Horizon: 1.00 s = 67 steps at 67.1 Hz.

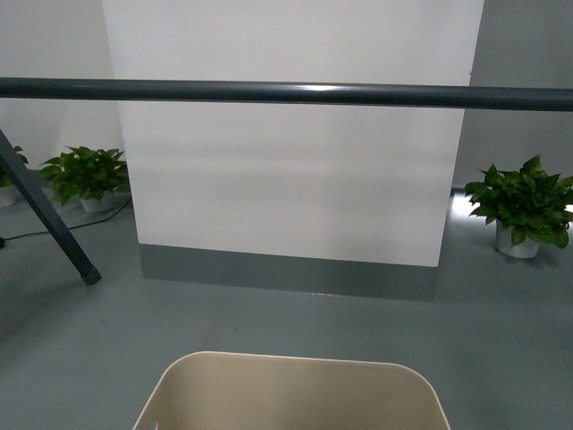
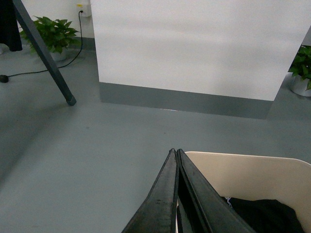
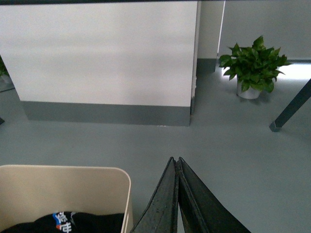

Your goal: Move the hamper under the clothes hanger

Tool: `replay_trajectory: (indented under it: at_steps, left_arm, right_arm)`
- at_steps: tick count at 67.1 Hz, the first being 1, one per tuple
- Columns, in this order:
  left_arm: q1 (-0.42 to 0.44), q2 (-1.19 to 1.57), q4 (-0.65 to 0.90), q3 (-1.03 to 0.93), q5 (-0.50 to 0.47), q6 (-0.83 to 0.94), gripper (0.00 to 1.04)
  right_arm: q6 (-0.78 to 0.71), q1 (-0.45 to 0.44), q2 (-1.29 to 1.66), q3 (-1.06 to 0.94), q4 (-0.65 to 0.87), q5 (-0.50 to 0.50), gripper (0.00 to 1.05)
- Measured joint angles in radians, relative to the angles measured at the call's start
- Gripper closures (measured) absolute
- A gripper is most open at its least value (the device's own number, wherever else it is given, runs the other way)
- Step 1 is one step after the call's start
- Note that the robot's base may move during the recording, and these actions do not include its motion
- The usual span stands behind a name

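The cream hamper (image 1: 295, 390) stands on the floor at the bottom middle of the front view, with only its far rim showing. The clothes hanger's dark grey bar (image 1: 286, 91) runs across the view above and beyond it, with one slanted leg (image 1: 49, 219) at the left. In the left wrist view my left gripper (image 2: 175, 151) is shut and empty at the hamper's (image 2: 252, 174) left corner; black clothing (image 2: 265, 216) lies inside. In the right wrist view my right gripper (image 3: 175, 159) is shut and empty beside the hamper's (image 3: 63, 187) right corner.
A white wall panel (image 1: 291, 179) with a grey base stands beyond the bar. Potted plants sit at the left (image 1: 87, 176) and right (image 1: 521, 206). A black cable (image 2: 43, 68) lies on the floor by the left leg. Another rack leg (image 3: 291, 108) stands at the right.
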Motion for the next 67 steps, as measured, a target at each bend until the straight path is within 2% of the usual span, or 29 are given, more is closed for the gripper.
replay_trajectory:
  at_steps: [11, 19, 67]
  left_arm:
    - [0.0, -0.08, -0.055, -0.024, 0.0, 0.0, 1.01]
    - [0.0, -0.101, -0.026, -0.064, 0.0, 0.001, 1.01]
    - [0.0, -0.466, -0.37, -0.067, 0.0, 0.002, 1.01]
  right_arm:
    - [0.0, 0.0, -0.1, -0.01, -0.083, -0.002, 1.03]
    - [0.0, 0.0, -0.173, -0.012, -0.148, -0.002, 1.03]
    - [0.0, 0.0, -0.521, -0.015, -0.478, -0.002, 1.03]
